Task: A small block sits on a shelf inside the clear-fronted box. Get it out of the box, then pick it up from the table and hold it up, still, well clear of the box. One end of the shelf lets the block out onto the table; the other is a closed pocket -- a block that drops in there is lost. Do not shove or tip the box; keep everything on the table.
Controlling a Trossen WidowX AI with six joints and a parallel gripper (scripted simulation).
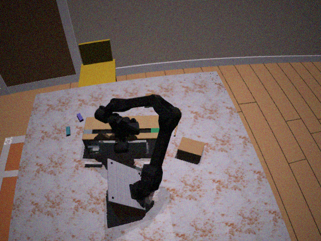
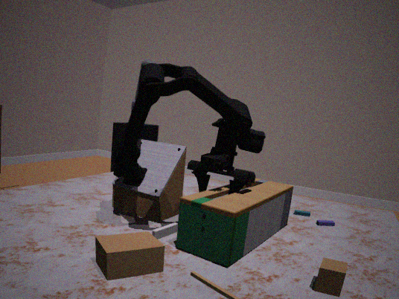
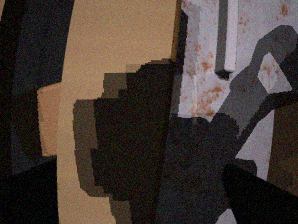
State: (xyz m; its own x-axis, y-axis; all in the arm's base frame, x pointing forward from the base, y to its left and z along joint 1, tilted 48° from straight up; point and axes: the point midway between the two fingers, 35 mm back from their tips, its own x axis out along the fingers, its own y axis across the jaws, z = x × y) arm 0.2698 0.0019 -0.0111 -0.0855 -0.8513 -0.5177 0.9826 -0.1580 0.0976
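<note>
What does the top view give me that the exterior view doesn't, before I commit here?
Top view only: the yellow crate beyond the table edge.
Exterior view only: the box's green end wall, and a small tan cube in the near corner.
Both: the open, empty end effector over the box, the teal piece, the purple piece, and a larger tan block.
</note>
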